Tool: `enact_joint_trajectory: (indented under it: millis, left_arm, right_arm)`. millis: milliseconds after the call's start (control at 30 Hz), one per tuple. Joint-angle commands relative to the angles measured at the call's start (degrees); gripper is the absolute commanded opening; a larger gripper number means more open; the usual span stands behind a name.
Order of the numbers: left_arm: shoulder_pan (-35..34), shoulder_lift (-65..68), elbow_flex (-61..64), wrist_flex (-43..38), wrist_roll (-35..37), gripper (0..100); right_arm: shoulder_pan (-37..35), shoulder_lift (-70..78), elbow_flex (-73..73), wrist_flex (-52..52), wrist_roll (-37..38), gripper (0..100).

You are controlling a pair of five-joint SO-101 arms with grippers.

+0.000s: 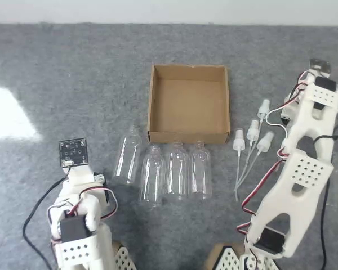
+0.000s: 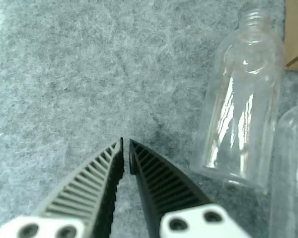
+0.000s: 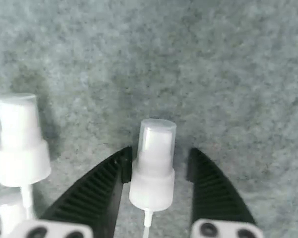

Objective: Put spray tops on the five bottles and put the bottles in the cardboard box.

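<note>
Several clear bottles lie side by side on the grey carpet in front of the cardboard box (image 1: 188,73); the leftmost bottle (image 1: 128,156) lies a little apart from the others (image 1: 176,170). Several white spray tops (image 1: 253,132) lie right of the box. My right gripper (image 3: 158,154) stands open with one spray top (image 3: 153,168) between its fingers, the cap end pointing away from the wrist. Another spray top (image 3: 20,136) lies beside it. My left gripper (image 2: 125,144) is shut with nothing in it, low over the carpet beside the leftmost bottle (image 2: 243,99).
The box is open-topped with nothing in it. The right arm (image 1: 304,169) stretches along the right side of the table past the spray tops. The left arm (image 1: 79,225) sits at the near left. Bare carpet lies left and behind the box.
</note>
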Motion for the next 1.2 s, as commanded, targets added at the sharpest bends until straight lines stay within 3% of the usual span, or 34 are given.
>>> enact_joint_trajectory:
  millis: [0, 233, 433, 533, 733, 967, 1167]
  left_arm:
    - [-0.1, -0.8, -0.4, 0.2, 0.2, 1]
    - [-0.1, -0.8, -0.4, 0.2, 0.2, 1]
    - [-0.1, -0.8, -0.4, -0.8, -0.2, 1]
    - [-0.4, -0.8, -0.3, -2.5, -6.3, 1]
    - [-8.1, -1.0, -0.6, -12.0, -30.8, 1]
    - [-21.4, -0.6, -9.2, -13.0, -30.6, 1]
    - [-22.0, 7.8, -20.5, -8.1, -31.8, 1]
  right_arm:
    - [0.0, -3.1, -1.5, 1.6, 2.2, 1.6]
    - [-2.3, -17.5, -1.6, 9.5, 3.9, 0.7]
    - [-12.5, -32.3, -1.5, 19.5, 4.0, 0.7]
    - [-20.4, -36.4, -1.5, 23.4, 4.0, 0.7]
    - [-35.6, -39.7, -0.1, 24.0, 3.4, 0.6]
    - [-52.4, -39.0, 0.2, 23.9, -1.5, 0.6]
    - [-58.4, -38.9, 5.6, 24.0, -0.8, 0.6]
